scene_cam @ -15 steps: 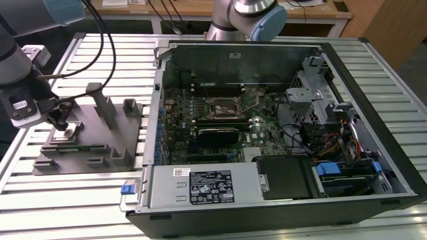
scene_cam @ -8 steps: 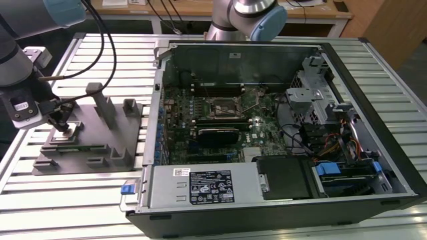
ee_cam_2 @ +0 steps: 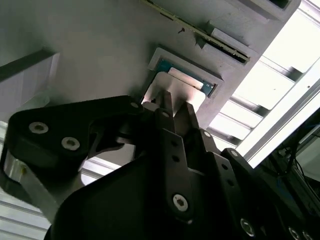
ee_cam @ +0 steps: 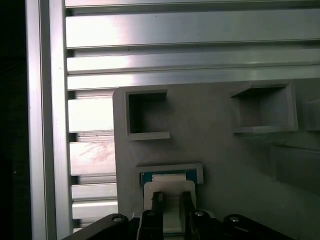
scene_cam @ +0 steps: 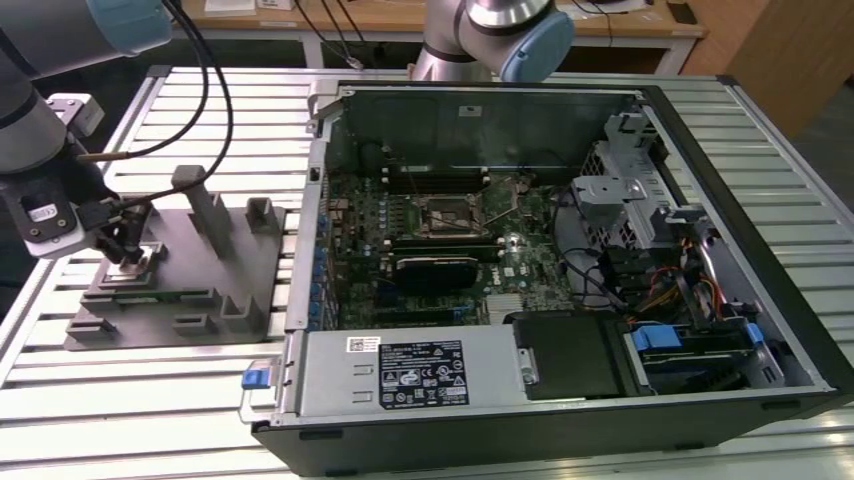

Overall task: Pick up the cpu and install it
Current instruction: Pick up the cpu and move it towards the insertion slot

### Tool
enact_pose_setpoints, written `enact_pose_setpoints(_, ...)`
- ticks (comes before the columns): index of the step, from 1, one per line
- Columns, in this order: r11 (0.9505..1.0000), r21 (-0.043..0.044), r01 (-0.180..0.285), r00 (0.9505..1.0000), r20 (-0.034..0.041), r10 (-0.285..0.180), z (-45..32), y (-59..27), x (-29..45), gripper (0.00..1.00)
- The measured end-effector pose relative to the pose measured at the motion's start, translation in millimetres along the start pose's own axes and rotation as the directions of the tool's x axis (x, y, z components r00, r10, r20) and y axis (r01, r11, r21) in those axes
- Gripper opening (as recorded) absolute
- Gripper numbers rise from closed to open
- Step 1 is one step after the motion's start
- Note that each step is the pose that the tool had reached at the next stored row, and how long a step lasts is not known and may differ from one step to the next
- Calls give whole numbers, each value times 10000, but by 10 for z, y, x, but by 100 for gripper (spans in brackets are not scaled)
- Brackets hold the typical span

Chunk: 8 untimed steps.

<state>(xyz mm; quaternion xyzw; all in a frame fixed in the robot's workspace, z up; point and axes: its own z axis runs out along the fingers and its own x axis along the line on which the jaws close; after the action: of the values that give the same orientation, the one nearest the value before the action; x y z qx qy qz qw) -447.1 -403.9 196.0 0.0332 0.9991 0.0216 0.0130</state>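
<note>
1. Exterior view: you will find the gripper standing low over the grey fixture at the exterior view's left, on the slatted aluminium table.
2. The cpu lies flat in a shallow square recess of that fixture, directly beneath the gripper. It is not in the computer case.
3. In the first wrist view, note the 2 fingers. They are set narrow, and the chip's pale top shows through the slim gap between them. That gap is narrower than the chip itself.
4. Deciding relation: in both wrist views the tips stand over the cpu's middle, and the chip runs both ahead of them and behind them. The chip is square, so there is no long axis to align to. Its sides lie parallel with the recess walls.
5. You cannot tell from these views whether the tips touch the metal top. My judgement is that the chip is not gripped, as it sits level in its recess.
6. The socket lies inside the case, well apart toward the exterior view's right.
</note>
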Motion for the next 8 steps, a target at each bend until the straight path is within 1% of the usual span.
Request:
enact_pose_setpoints(1,10000,0,0,10000,0,0,0,0,0,29)
enact_pose_setpoints(2,10000,0,0,10000,0,0,1,0,0,29)
enact_pose_setpoints(4,10000,1,0,10000,0,0,2,0,0,41)
enact_pose_setpoints(5,10000,0,0,10000,0,0,2,0,0,41)
enact_pose_setpoints(7,10000,0,0,10000,0,0,3,0,0,53)
enact_pose_setpoints(8,10000,0,0,10000,0,0,3,0,0,53)
